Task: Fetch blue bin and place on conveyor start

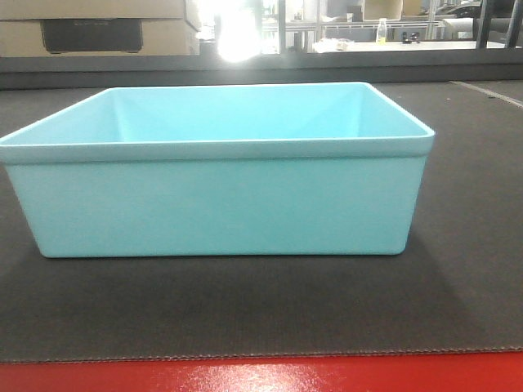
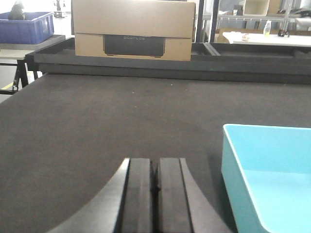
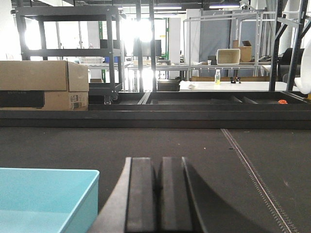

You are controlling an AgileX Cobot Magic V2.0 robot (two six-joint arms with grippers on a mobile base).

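We see a big workroom with metal shelves [image 3: 68, 48], a brown cardboard box [image 2: 133, 29] and bright light at the back. Closer in lies the wide dark belt of the conveyor start [image 1: 466, 269], with its red edge [image 1: 261, 374] at the front. The blue bin [image 1: 216, 171] sits flat on this belt, open side up, with nothing in it. We think the job is about done, since the bin rests where it should.

The left claw [image 2: 155, 194] is pressed together and holds nothing; the bin is just to its right. The right claw [image 3: 156, 194] is pressed together too, and the bin is just to its left. Both claws are apart from the bin.
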